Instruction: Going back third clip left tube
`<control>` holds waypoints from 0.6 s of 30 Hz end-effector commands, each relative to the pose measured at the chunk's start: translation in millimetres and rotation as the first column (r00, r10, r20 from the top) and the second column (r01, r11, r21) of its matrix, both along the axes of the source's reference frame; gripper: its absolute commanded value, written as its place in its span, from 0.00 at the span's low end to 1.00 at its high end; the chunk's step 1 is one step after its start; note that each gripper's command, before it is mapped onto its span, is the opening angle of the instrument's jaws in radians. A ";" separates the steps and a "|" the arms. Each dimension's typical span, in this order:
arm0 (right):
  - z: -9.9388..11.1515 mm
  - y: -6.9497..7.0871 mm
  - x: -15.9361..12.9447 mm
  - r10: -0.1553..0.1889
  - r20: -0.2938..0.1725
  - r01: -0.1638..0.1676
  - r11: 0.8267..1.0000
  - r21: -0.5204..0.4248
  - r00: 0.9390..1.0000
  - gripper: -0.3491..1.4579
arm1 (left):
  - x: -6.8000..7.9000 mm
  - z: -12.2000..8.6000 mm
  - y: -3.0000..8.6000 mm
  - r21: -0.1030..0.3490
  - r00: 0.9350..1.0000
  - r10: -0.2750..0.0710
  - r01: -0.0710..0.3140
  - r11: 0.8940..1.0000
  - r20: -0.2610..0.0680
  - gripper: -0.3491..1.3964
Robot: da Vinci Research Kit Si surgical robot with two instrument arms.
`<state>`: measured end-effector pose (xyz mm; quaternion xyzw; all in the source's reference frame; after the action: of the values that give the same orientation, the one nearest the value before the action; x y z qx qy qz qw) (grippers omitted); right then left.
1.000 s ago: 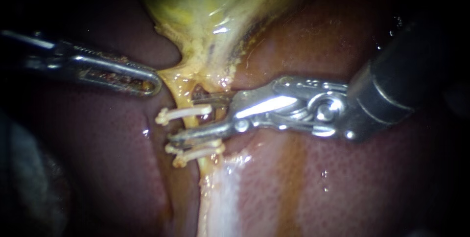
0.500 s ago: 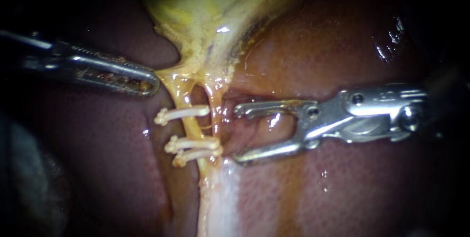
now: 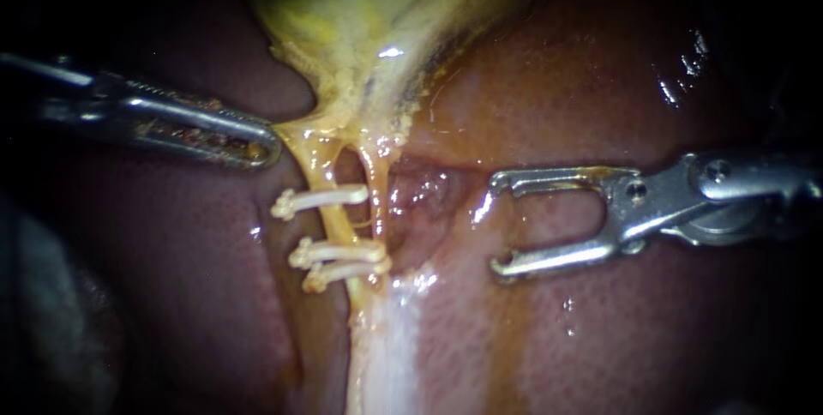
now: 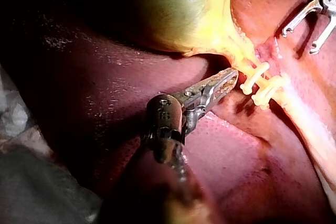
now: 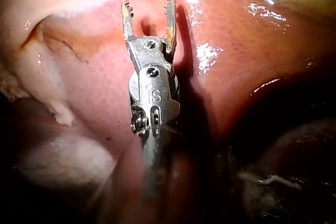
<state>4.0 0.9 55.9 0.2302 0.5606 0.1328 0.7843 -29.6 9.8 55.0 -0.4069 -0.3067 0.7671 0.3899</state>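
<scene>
While the jaws of my right instrument (image 3: 497, 225) stand apart with nothing between them, they sit well to the right of the left tube (image 3: 337, 226), over the liver (image 3: 600, 321). Three white clips (image 3: 339, 251) cross that tube, one higher up and two close together below it. A thinner right tube (image 3: 378, 201) runs just beside it. My left instrument (image 3: 261, 145) has its jaws together, its tip just left of the tube's upper end, below the gallbladder (image 3: 369, 21).
</scene>
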 end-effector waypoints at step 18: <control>-0.1 0.1 -0.6 0.000 0.000 0.000 1.000 0.000 1.000 0.47 | -3.3 3.4 -0.7 -0.005 1.000 0.006 -0.006 1.000 0.002 0.00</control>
<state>3.3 1.0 55.7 0.2306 0.5607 0.1325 0.7842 -32.9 9.2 58.4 -0.4078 -0.3060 0.7685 0.3866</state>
